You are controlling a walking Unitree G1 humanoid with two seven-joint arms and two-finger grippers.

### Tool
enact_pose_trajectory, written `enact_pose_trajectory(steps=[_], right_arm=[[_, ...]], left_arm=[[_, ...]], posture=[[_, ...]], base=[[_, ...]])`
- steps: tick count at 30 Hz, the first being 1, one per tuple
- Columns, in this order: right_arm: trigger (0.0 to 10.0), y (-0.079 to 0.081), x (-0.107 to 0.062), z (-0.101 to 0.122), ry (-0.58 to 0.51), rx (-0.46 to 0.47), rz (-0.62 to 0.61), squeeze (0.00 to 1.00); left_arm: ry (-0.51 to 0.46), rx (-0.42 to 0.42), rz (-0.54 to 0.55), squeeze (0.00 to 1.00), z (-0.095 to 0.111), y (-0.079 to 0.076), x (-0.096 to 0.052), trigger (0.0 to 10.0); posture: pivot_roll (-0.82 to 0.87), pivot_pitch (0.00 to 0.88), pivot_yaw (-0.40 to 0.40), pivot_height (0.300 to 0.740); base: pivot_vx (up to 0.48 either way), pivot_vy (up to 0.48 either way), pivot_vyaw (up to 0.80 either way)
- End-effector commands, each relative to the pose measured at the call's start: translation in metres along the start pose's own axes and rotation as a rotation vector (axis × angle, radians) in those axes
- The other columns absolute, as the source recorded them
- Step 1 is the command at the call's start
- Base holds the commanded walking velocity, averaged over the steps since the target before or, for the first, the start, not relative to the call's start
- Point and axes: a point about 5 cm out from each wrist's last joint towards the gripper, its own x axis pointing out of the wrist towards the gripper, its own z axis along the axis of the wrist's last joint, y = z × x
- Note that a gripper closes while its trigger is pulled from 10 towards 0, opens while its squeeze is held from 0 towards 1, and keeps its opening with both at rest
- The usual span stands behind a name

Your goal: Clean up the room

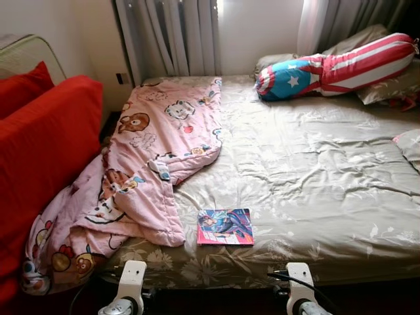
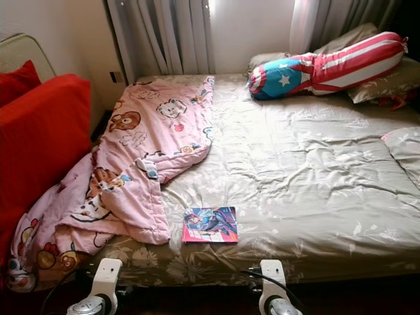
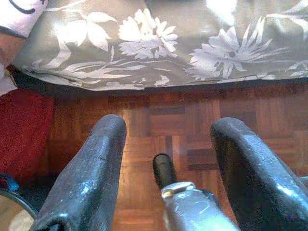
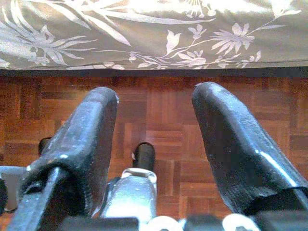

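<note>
thin colourful comic book [image 1: 226, 227] flat near the bed's front edge, just beside the rumpled pink cartoon-print quilt [image 1: 141, 172] spilling off the olive floral bedspread [image 1: 315, 177]. left gripper [image 3: 166, 144] and right gripper [image 4: 151, 122] hang low over the parquet floor [image 4: 163, 110], fingers spread, empty. risk: pinching bedspread with the flat book. no legible writing.

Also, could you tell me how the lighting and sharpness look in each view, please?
Eye views: sharp, with window light blown out between the curtains and the floor under the bed in deep shadow. Left wrist view: glare on the bedspread, fingers soft. Right wrist view: similar glare along the bedspread, parquet clear.
</note>
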Motion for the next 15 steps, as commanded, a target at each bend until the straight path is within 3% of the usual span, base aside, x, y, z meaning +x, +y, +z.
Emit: enact_pose_trajectory(steps=[1,7,15], right_arm=[[10.0,-0.002,0.001,0.004,-0.004,0.015,-0.008,0.0],[10.0,-0.006,0.001,0.009,-0.016,0.086,-0.034,0.0],[10.0,-0.008,0.001,0.014,-0.034,0.114,-0.055,0.0]], left_arm=[[0.013,-0.045,0.015,0.0,0.0,0.0,0.001,10.0],[-0.002,-0.052,0.008,0.0,0.007,-0.004,0.003,10.0],[-0.013,-0.056,0.018,0.0,0.012,-0.002,0.003,10.0]], posture=[[-0.07,0.0,0.012,0.74],[-0.05,0.0,-0.018,0.74],[-0.04,0.0,-0.014,0.74]], base=[[0.0,0.0,0.0],[0.0,0.0,0.0],[0.0,0.0,0.0]])
